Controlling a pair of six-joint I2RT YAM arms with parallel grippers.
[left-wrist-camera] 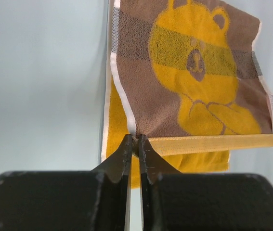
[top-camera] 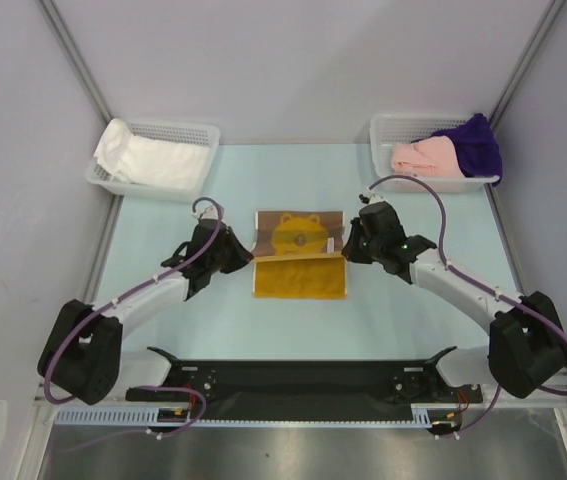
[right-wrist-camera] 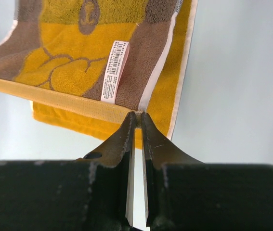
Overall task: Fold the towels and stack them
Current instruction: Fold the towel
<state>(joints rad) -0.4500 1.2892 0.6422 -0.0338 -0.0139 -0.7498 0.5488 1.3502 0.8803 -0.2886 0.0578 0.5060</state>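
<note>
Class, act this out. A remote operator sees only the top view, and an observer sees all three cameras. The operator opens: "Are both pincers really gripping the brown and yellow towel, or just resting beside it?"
Observer: The left pincer is gripping. Its wrist view shows the tips shut on a corner of the towel.
Operator: And the right one?
Observer: The right pincer is shut on the opposite corner, and the towel's yellow edge runs straight between the two.
Operator: Is there anything on the cloth that I can't make out from above?
Observer: A small white label with a barcode lies on the towel, close to the right pincer.
</note>
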